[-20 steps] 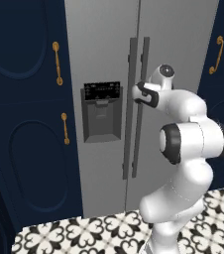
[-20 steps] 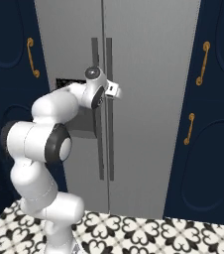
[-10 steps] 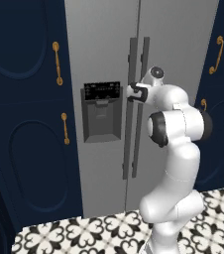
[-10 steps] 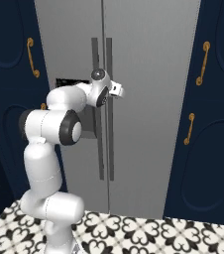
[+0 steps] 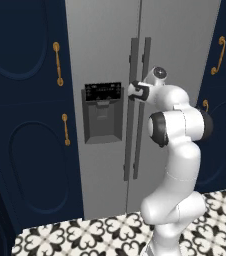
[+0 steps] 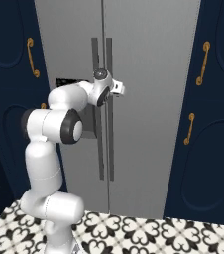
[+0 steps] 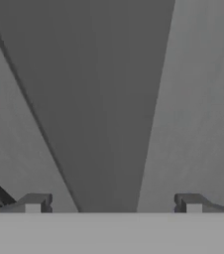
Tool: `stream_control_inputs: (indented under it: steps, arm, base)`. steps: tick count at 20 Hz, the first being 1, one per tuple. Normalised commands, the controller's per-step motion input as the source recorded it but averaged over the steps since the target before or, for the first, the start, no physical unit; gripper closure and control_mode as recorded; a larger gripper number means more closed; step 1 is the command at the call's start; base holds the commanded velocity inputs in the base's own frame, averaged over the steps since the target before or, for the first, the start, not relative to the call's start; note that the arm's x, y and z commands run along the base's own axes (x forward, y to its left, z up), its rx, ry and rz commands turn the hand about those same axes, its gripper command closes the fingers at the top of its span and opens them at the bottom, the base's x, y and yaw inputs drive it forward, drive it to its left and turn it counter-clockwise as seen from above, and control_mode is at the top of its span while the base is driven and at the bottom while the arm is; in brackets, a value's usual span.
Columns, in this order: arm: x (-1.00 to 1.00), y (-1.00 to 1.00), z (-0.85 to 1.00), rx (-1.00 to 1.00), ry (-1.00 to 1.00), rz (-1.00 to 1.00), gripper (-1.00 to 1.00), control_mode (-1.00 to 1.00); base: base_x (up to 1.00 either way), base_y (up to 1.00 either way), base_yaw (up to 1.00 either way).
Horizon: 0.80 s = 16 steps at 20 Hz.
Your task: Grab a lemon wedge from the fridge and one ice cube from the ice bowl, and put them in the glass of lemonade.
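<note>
Hand (image 7: 113, 203) was spread wide, fingertips (image 7: 33, 202) straddling the dark handle (image 7: 104, 109) of the fridge (image 5: 105, 45), nothing gripped yet. Risky bit: both doors were shut, and a shallow clamp could've slid off when pulled.

No legible text or labels.

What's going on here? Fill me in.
The white robot arm has its hand up against one of the long dark vertical handles of the tall grey steel two-door fridge. Its fingers are spread on either side of the handle, not closed on it. Both fridge doors are shut.
</note>
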Motion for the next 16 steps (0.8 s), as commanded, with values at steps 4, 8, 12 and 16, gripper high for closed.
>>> stream_control_inputs:
  steps: [4, 8, 12, 16]
  arm:
    - [0.03, -0.33, 0.00, 0.04, -0.01, 0.00, -1.00, -1.00]
    - [0.19, -0.27, 0.00, 0.01, 0.00, 0.00, -1.00, -1.00]
    - [0.39, -0.19, -0.17, 0.02, -0.06, 0.00, -1.00, -1.00]
    - [0.53, -0.05, -0.55, 0.06, -0.14, 0.00, -1.00, -1.00]
  base:
    - [0.00, 0.00, 0.00]
    - [0.00, 0.00, 0.00]
    - [0.00, 0.00, 0.00]
    - [0.00, 0.00, 0.00]
